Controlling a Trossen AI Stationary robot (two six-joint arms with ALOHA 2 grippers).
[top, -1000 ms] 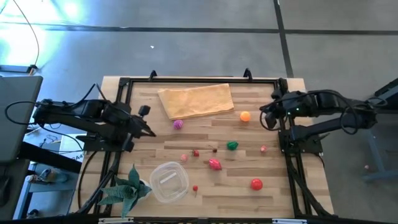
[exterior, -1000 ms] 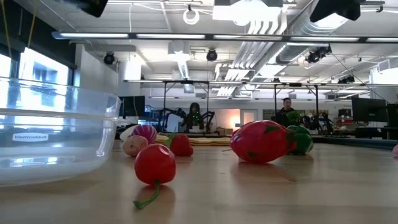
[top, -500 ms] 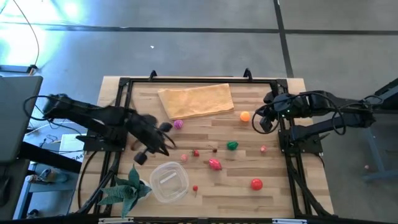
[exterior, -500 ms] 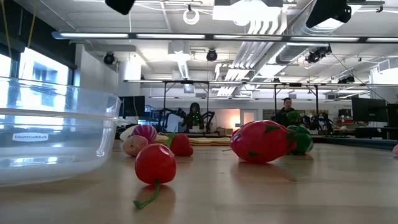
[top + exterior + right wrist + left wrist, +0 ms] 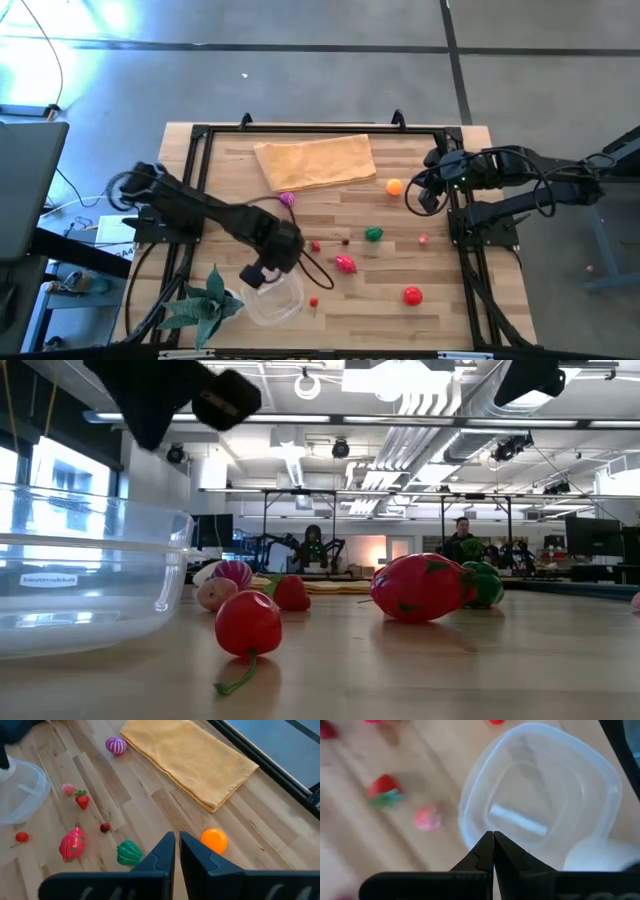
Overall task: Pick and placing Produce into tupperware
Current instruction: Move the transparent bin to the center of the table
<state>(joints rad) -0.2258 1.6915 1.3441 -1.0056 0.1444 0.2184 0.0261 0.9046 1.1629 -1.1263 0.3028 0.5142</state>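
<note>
The clear square tupperware stands on its base near the table's near-left corner, seen from above in the left wrist view. My left gripper hangs above its rim, shut and well clear of it in the low view. Small produce lies scattered on the table: a magenta ball, an orange, a green piece, a red-pink fruit and a red one. My right gripper is shut and hovers just right of the orange.
A tan folded cloth lies at the far edge. A green spiky plant stands just left of the tupperware. A strawberry, a cherry and a tiny red piece lie mid-table. A black frame rims the table.
My left arm has swung from the table's left edge toward the middle and the near edge, ending over the tupperware with its gripper pointing down. My right gripper has stayed almost still beside the orange. No produce has moved.
</note>
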